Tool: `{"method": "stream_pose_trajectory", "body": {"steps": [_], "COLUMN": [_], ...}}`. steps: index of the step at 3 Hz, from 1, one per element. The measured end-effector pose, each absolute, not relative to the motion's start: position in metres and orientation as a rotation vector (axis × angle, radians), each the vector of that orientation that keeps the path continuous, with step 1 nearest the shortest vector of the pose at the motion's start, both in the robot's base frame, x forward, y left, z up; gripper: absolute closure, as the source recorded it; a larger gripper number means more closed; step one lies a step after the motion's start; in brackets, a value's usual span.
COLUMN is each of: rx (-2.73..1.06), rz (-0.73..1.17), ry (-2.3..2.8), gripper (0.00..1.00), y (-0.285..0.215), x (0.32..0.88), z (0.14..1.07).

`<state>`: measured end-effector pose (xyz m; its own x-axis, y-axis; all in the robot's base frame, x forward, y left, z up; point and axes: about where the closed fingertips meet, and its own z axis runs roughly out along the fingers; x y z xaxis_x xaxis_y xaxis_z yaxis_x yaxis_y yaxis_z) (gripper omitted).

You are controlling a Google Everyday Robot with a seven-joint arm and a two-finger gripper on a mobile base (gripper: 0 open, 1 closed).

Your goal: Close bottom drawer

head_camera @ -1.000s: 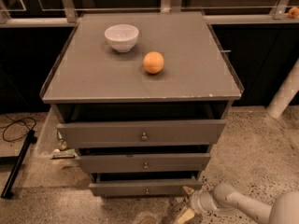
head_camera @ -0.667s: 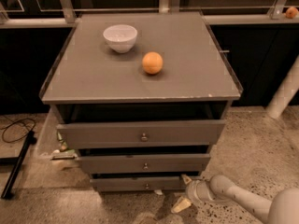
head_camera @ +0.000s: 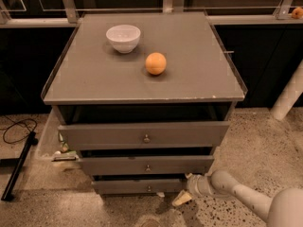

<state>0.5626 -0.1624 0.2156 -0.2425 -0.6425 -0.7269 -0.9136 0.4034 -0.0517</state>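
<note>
At the foot of the grey cabinet point(head_camera: 194, 77), low and near the camera, the bottom drawer point(head_camera: 137, 187) shows as the slimmest of three fronts, its small round knob point(head_camera: 149, 188) about at mid-width. It lies further in than the middle drawer point(head_camera: 147, 165) and the top drawer point(head_camera: 144, 135), both of which stand out from the cabinet body, the top one the most. Only a thin dark strip shows above the bottom front, so I judge it mostly pushed in, though whether it sits fully home cannot be read from this angle. The gripper point(head_camera: 185, 195) is down by the floor at the right end of that front, touching it or just beside it, with the pale arm point(head_camera: 236, 195) reaching in from the near right corner. The gripper is open, and it does not appear to hold anything. On top of the cabinet a white bowl point(head_camera: 123, 37) sits far left and an orange point(head_camera: 155, 63) nearer the middle, well apart from the work. What seems left is a last short push along the drawer's travel, if any gap remains, and then backing the arm away
</note>
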Motion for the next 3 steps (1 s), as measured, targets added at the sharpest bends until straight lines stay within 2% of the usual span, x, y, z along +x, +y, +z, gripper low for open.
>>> {"method": "stream_pose_trajectory", "body": {"steps": [1,3], "rx": [-1.319,-1.177], "rz": [0.553,0.601], "ry": [2.025,2.207], "gripper": [0.00,0.00], "y": [-0.174,-0.240], "x": [0.530,0.427], "z": [0.214,0.229]}}
